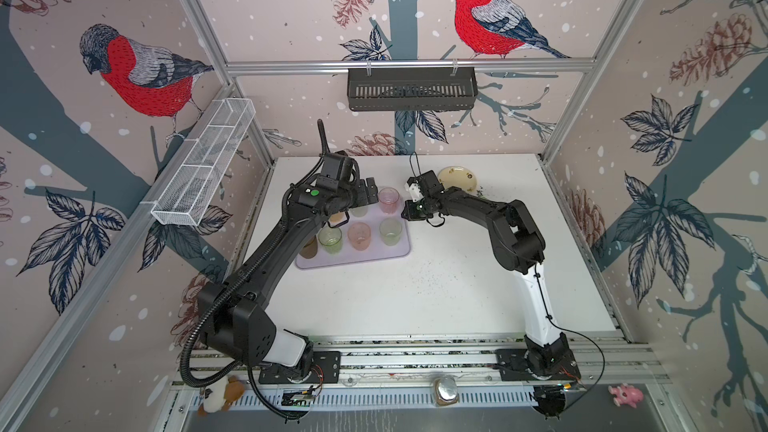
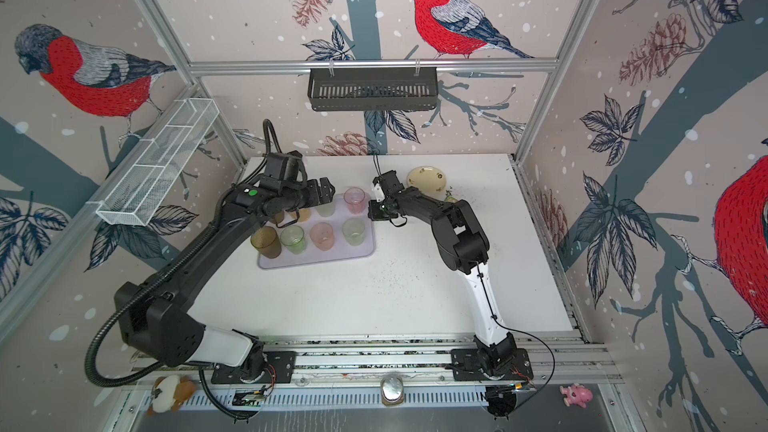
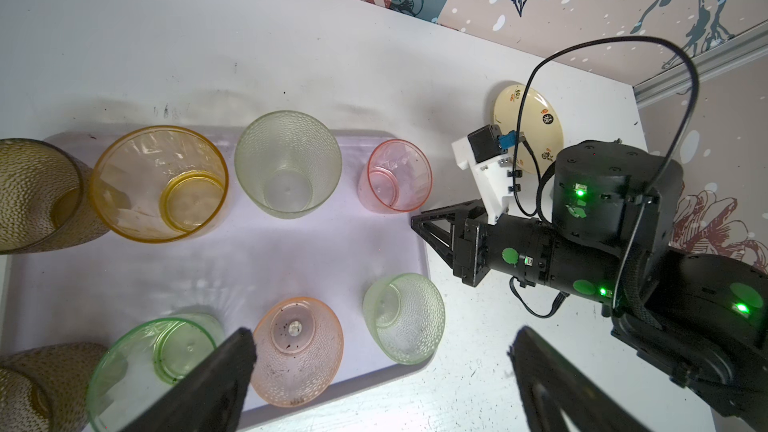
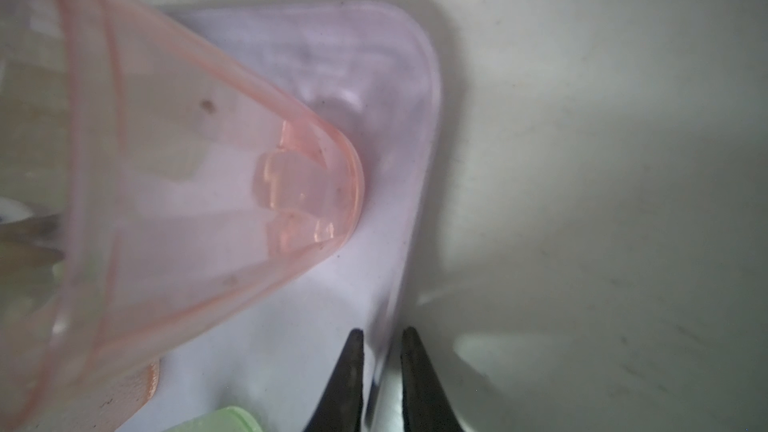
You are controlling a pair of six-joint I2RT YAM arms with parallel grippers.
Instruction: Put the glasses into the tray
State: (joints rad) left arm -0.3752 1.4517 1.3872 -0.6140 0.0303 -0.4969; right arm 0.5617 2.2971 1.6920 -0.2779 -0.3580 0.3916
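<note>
Found eight glasses [image 3: 286, 164] upright in two rows on tray [image 3: 257, 251], set on worktop [image 1: 415, 284]. Noted left claw [image 3: 380, 338] spread wide, empty, above tray. Noted right claw [image 4: 384, 338] nearly closed, fingertips [image 4: 349, 371] astride tray's edge beside pink glass [image 4: 199, 184], apparently nipping the rim; view there blurred.

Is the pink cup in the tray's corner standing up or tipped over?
Standing up: the pink cup rests on its base on the tray, with its open mouth facing upward.

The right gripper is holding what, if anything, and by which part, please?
Right gripper straddles the tray rim, nearly closed; a grip cannot be told.
</note>
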